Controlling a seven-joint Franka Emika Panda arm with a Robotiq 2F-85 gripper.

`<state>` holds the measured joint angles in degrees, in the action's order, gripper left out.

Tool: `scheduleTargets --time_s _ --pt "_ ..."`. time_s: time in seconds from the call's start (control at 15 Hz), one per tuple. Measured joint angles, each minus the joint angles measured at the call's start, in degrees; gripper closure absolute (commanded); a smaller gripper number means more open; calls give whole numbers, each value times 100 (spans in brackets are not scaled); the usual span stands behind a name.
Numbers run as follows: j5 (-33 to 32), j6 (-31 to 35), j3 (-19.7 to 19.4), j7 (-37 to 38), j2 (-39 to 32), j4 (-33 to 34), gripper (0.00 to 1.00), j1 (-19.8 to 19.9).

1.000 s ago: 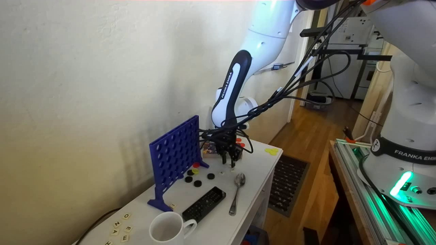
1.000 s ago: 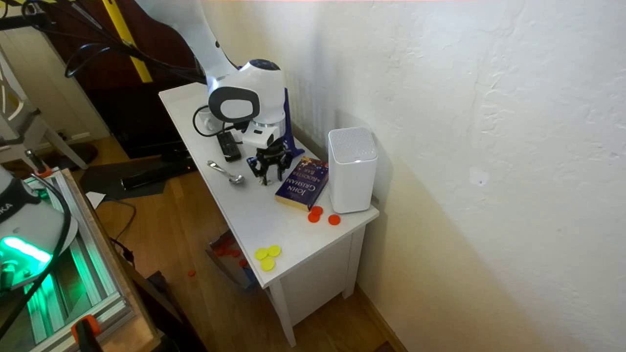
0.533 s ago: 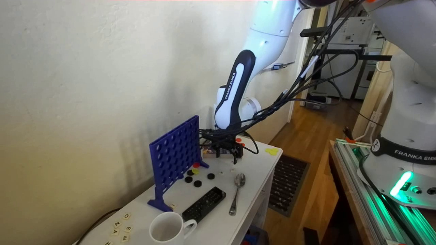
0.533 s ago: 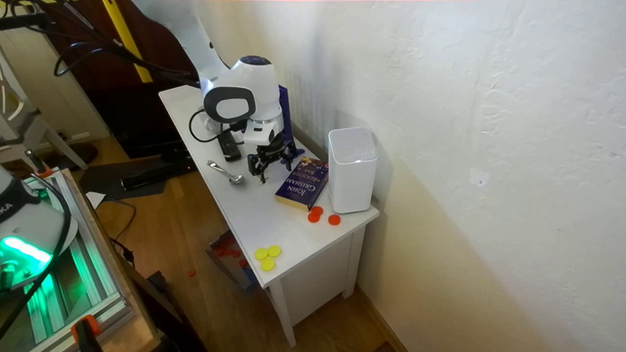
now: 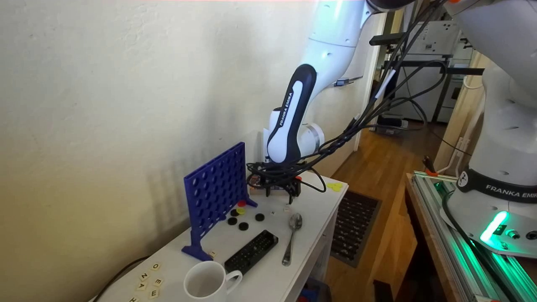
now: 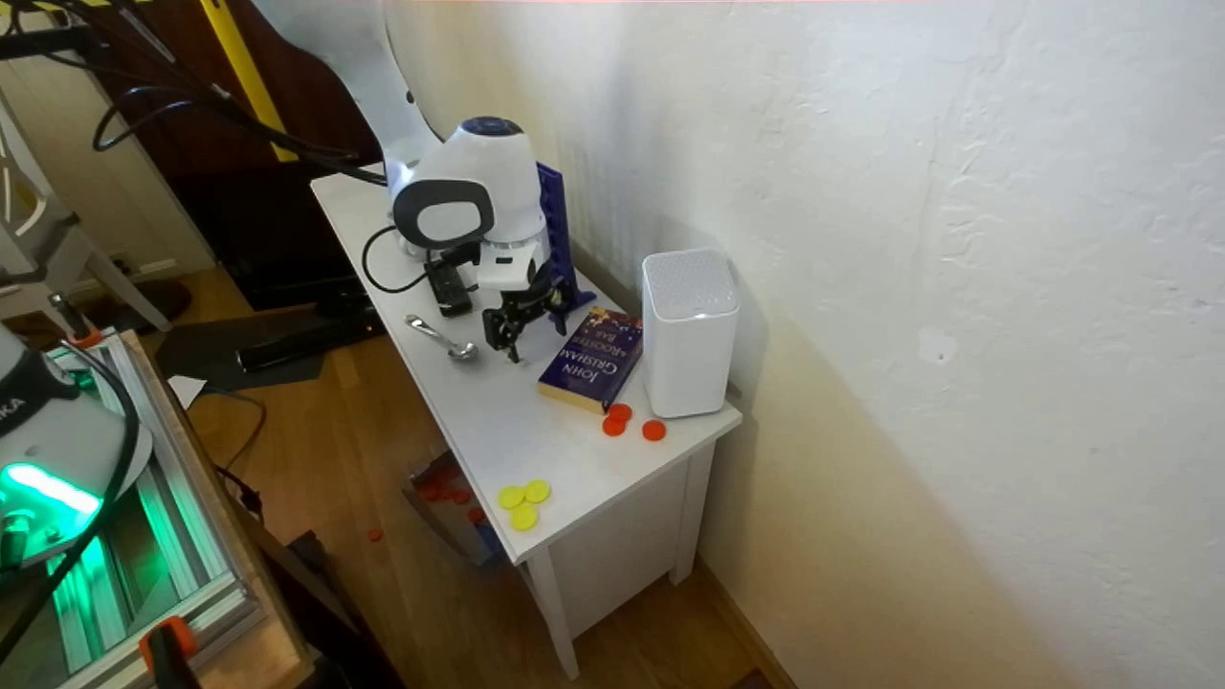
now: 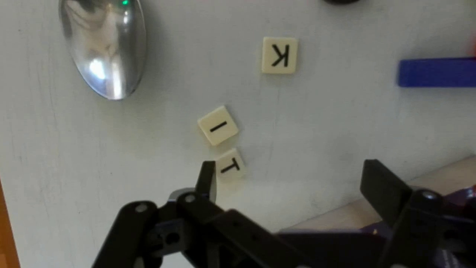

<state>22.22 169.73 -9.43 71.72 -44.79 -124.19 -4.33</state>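
Our gripper [image 7: 288, 175] has its fingers [image 7: 205, 178] wide, holding nothing. The T tile [image 7: 231, 164] lies close by 1 of them (touching or not, we can't tell), so lowering there could pin it or shove it into the I tile [image 7: 218, 125].

In the wrist view, the spoon [image 7: 106, 44] lies upper left, letter tiles [image 7: 218, 125] near the centre, the book [image 7: 349, 217] lower right.
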Motion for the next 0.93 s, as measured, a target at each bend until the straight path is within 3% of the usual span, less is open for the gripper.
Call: scheduleTargets --time_s 0.4,0.93 --pt "0 -18 49 -125 -25 22 0 45" --pt "-2 -531 69 -330 30 -1 2 68"
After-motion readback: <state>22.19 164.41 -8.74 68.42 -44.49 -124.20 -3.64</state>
